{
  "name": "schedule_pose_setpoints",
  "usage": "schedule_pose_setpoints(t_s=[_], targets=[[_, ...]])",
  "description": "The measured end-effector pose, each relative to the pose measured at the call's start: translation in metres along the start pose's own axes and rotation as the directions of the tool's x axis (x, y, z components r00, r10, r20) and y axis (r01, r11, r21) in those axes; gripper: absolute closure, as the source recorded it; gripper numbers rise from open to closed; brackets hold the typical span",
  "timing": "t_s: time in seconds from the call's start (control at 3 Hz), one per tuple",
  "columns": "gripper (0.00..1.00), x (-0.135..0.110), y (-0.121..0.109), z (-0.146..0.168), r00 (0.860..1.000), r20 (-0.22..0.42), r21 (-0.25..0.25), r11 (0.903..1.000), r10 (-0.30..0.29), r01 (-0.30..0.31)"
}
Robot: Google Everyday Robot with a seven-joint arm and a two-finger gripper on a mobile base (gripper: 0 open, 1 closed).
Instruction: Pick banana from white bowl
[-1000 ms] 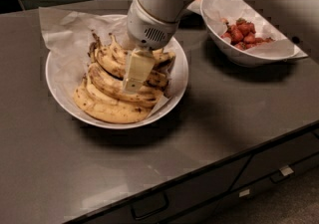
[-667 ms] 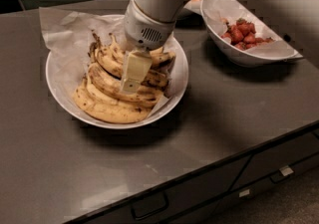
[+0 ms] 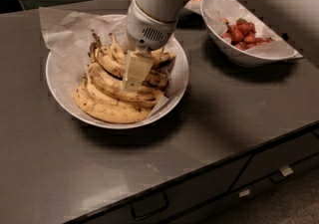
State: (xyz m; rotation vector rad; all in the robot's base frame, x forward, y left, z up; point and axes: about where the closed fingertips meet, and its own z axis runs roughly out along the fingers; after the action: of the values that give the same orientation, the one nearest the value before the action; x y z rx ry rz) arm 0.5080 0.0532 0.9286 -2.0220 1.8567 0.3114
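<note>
The white bowl is wide and shallow, lined with crumpled white paper, and stands on the dark counter at the left of centre. A bunch of spotted yellow bananas lies in it. My gripper reaches down from the top into the bowl. Its pale finger rests on the upper bananas of the bunch. The arm's white housing hides the far side of the bananas.
A smaller white bowl with red berries stands at the back right, partly behind my arm. The counter's front edge runs diagonally, with drawers and handles below it. A dark tiled wall lies behind.
The gripper has stayed on the bananas. The berry bowl is a little further left; the bananas have not lifted.
</note>
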Motion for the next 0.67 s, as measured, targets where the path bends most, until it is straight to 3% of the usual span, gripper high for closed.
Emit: schedule_pose_setpoints(t_s=[0.67], targets=[[0.38, 0.0012, -0.0014, -0.0011, 1.0, -0.016, -0.016, 0.9998, 0.01, -0.01]])
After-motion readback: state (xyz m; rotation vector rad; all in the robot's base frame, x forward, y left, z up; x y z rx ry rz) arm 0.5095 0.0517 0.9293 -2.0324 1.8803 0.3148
